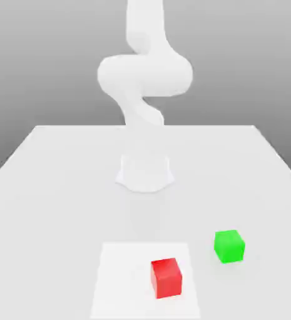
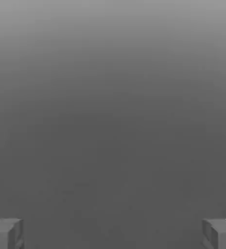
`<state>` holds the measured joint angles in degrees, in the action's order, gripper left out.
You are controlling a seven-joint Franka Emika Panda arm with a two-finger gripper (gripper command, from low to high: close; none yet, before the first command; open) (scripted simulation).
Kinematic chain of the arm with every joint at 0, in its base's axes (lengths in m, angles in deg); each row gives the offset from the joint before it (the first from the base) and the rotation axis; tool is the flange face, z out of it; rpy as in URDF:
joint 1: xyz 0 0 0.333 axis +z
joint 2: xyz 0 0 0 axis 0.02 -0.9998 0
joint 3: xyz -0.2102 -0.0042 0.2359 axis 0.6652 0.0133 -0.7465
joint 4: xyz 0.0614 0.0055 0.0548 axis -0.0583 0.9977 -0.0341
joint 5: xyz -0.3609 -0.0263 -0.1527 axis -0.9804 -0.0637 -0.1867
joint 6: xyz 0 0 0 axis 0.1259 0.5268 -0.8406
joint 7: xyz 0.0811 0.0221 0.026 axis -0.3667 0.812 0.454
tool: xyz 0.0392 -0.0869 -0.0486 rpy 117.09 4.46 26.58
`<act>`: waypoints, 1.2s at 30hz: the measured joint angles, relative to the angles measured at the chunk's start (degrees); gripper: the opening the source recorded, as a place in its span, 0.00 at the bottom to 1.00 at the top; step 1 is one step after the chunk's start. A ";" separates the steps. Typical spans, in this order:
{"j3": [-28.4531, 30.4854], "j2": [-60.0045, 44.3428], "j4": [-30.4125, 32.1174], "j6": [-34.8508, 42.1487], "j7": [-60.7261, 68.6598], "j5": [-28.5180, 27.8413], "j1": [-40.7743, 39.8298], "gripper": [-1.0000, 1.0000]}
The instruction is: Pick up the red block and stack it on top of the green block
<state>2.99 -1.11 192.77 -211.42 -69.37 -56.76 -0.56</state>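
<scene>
The red block (image 1: 166,277) lies nearest the camera, low in the exterior view and a little right of centre, on a paler square patch (image 1: 122,281) of the counter (image 1: 47,187). The green block (image 1: 229,245) stands near it, up and to the right, apart from it. The arm (image 1: 144,81) rises in the upper centre, far from both. In the hand view the fingers (image 2: 5,233) sit at the two lower corners, spread wide and holding nothing. I judge that no step is done yet: reaching, grasping, lifting and stacking all remain.

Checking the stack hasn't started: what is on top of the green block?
Nothing. The green block has a bare top; the red block sits apart on the table. Its underside is hidden.
</scene>
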 joint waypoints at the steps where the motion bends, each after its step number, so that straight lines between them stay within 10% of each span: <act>1: 0.02 -2.26 0.82 -1.09 0.36 0.03 0.25 0.50; 27: -0.80 -56.44 15.51 -30.74 6.37 -0.80 3.94 0.50; 28: -0.72 -58.03 15.29 -32.10 6.29 -0.89 4.01 0.00; 36: -0.79 -56.84 15.48 -31.07 6.22 -0.94 3.95 0.00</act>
<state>2.21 -57.95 208.25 -242.49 -63.15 -57.70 3.39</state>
